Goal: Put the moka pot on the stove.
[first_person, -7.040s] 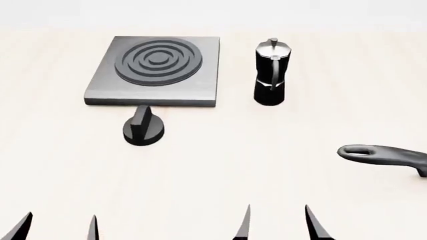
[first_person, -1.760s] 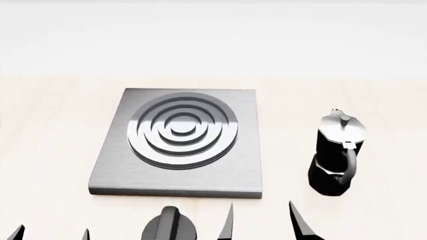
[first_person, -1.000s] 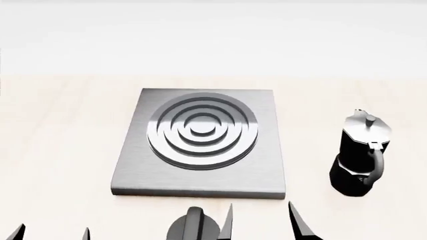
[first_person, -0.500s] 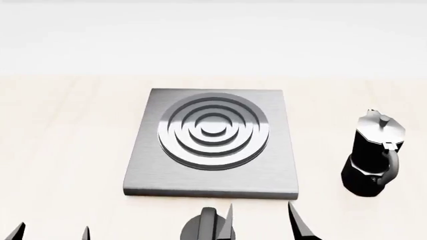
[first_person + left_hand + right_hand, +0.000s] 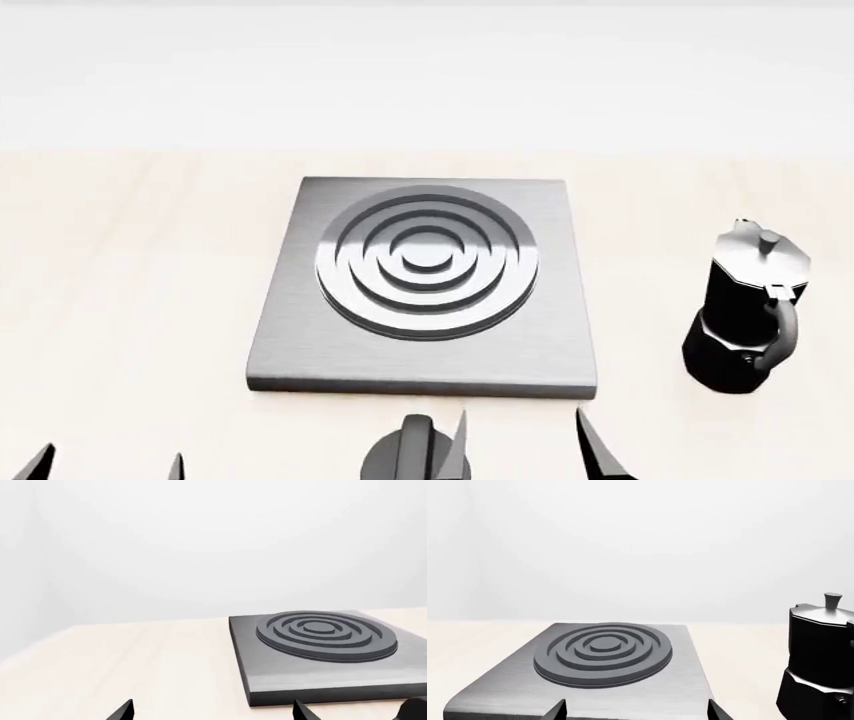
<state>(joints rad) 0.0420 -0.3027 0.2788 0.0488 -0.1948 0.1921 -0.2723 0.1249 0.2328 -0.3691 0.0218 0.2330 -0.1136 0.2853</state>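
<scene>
Left wrist: my left gripper (image 5: pixel 212 711) gapes empty before the brushed-grey stove (image 5: pixel 333 670).

Head: the glossy black, faceted moka pot (image 5: pixel 747 310) stands upright on the pale table (image 5: pixel 134 300), right of the stove.

Right wrist: my right gripper (image 5: pixel 636 711) is spread, holding nothing.

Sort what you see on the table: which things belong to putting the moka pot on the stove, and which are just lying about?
Belong to the job:
moka pot
stove

Just lying about:
black knob, at the stove's near edge
</scene>
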